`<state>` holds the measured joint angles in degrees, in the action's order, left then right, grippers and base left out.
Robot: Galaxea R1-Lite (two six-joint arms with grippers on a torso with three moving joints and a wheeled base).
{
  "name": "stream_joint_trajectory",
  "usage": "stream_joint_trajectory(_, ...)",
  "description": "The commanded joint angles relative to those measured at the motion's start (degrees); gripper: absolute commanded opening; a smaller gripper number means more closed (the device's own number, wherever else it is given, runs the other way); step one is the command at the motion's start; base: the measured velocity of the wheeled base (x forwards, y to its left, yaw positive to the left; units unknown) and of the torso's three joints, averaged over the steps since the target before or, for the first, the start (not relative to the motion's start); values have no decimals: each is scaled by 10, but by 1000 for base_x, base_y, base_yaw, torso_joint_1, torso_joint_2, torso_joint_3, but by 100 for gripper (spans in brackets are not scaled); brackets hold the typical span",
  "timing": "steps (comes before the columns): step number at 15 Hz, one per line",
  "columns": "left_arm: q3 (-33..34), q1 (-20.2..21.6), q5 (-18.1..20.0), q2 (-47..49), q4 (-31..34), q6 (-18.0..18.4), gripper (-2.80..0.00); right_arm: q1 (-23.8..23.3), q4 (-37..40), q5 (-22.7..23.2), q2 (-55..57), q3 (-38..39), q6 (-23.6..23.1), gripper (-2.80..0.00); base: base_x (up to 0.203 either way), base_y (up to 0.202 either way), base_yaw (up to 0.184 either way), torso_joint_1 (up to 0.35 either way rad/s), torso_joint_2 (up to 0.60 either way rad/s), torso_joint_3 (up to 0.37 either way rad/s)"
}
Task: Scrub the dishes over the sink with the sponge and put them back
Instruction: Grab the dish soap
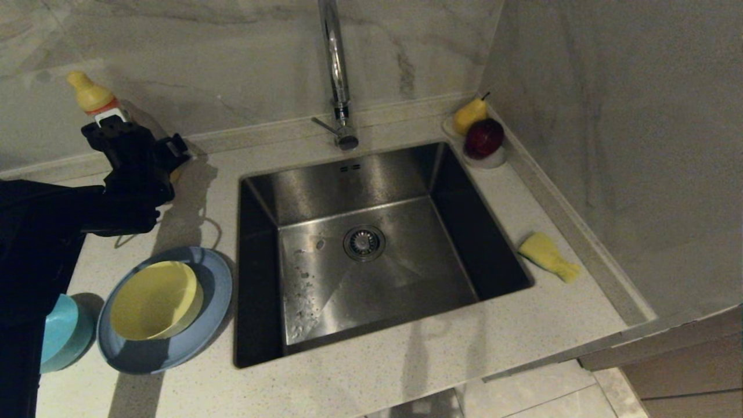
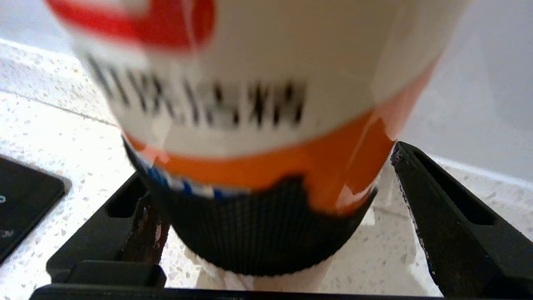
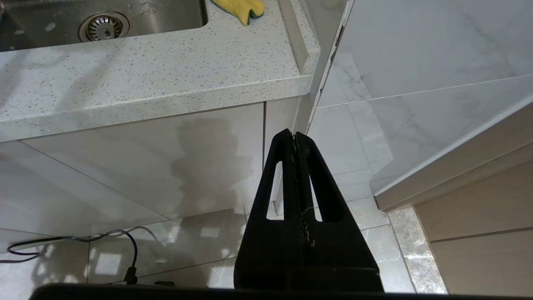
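The pale blue-grey plate (image 1: pixel 216 290) lies on the counter left of the sink (image 1: pixel 406 273), with the yellow bowl (image 1: pixel 154 299) resting in it. The teal-blue bowl (image 1: pixel 58 334) sits beside the plate, partly hidden by my left arm. The yellow sponge (image 1: pixel 548 255) (image 3: pixel 243 8) lies on the counter right of the sink. My left gripper (image 1: pixel 136 138) (image 2: pixel 268 166) is at the back left, open around a white and orange bottle (image 2: pixel 258 83) with a yellow cap (image 1: pixel 90 96); one finger (image 2: pixel 437 221) stands clear of it. My right gripper (image 3: pixel 295 135) hangs shut and empty above counter height, out past the front edge.
A tall chrome tap (image 1: pixel 336 69) rises behind the sink. A small dish with a yellow pear (image 1: pixel 469 115) and a red apple (image 1: pixel 483 138) stands in the back right corner. A black cooktop corner (image 2: pixel 21 200) lies near the bottle. A wall bounds the counter on the right.
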<state>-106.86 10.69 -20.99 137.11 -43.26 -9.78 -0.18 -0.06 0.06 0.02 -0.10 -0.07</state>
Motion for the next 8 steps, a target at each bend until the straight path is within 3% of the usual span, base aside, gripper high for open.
stream_joint_trajectory(1,-5,0,-3,1,-4,-1,-280,0,0,0,0,0,0,-280,0,0,0,0,0,0)
stream_joint_trajectory(8,-5,0,-2,23,-22,-4,-280,0,0,0,0,0,0,-280,0,0,0,0,0,0)
